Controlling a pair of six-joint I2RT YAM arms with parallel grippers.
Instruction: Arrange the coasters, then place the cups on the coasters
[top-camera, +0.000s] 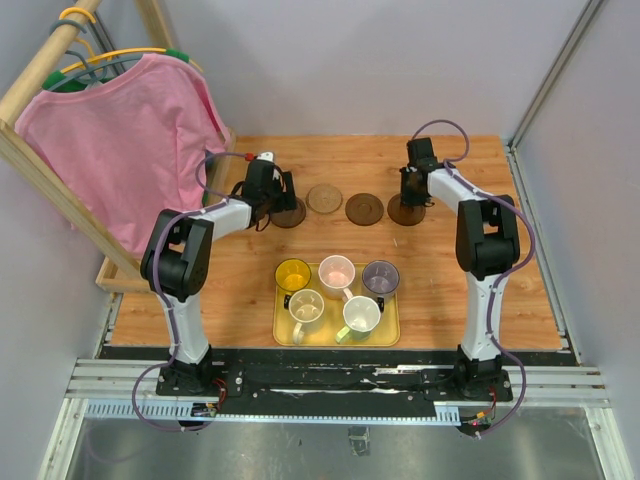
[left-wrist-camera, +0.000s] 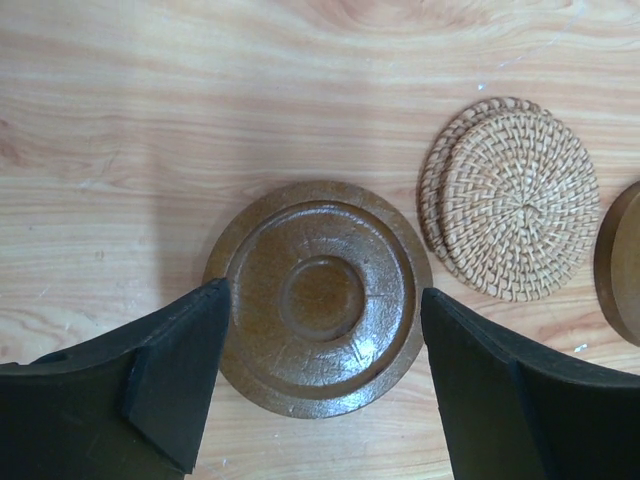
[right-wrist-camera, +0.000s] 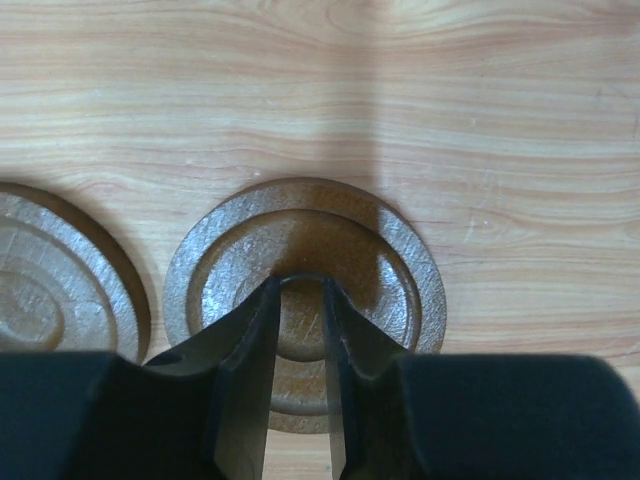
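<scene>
- Left gripper (left-wrist-camera: 325, 290): its jaws are spread wide and straddle a dark brown round wooden coaster (left-wrist-camera: 320, 300) lying flat on the wooden table (left-wrist-camera: 150, 120), far left. It grips nothing.
- Just right of that: a light tan woven round coaster (left-wrist-camera: 515, 200), which seems to sit on a second one, slightly offset.
- Further right: another dark brown round coaster (top-camera: 364, 208), alone.
- Right gripper (right-wrist-camera: 300, 285): its jaws are only slightly parted, with the tips over the centre of the rightmost dark brown coaster (right-wrist-camera: 390, 270). It holds nothing.
- Near centre: a yellow rectangular tray (top-camera: 330, 341) holds five small handled cups, from yellow (top-camera: 293, 273) at the left to grey-purple (top-camera: 380, 276) at the right.
- Judgement: coaster arranging is still under way. To do it well, each gripper should rise straight up so no disc is dragged. The stacked woven pair needs separating, and gaps should stay wide enough for cup handles.
</scene>
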